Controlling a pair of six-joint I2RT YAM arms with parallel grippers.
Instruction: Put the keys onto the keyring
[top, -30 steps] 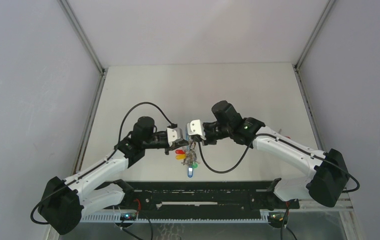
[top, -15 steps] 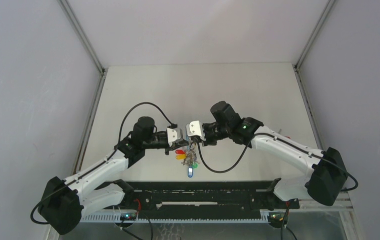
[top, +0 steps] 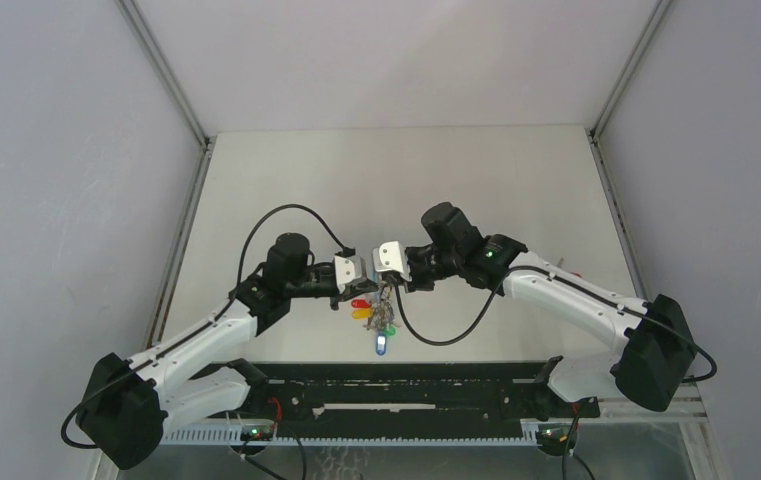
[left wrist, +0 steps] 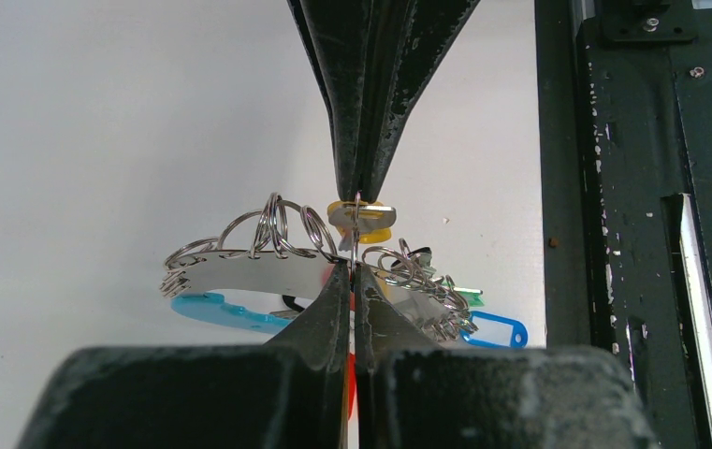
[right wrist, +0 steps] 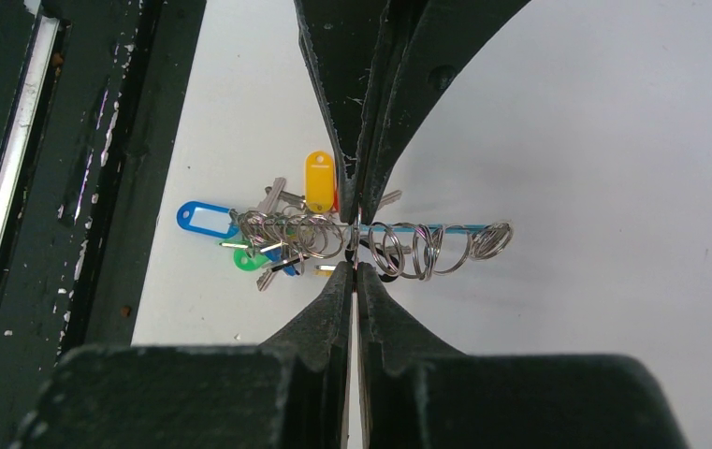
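Observation:
Both grippers meet tip to tip above the table's near middle. The keyring (left wrist: 249, 271), a grey loop with a cyan section and many wire rings, hangs between them; it shows edge-on in the right wrist view (right wrist: 427, 227). My left gripper (left wrist: 354, 271) (top: 371, 285) is shut on a thin wire ring, with red showing between its fingers. A red-tagged key (top: 359, 303) and a yellow-tagged key (top: 362, 313) (right wrist: 319, 182) dangle just below. My right gripper (right wrist: 356, 267) (top: 388, 283) is shut on the keyring at the same spot.
A fringe of keys with a blue tag (right wrist: 202, 219) and a green tag (right wrist: 251, 259) hangs from the loop. A black rail (top: 406, 385) runs along the table's near edge, right beside the hanging keys. Grey walls enclose the table.

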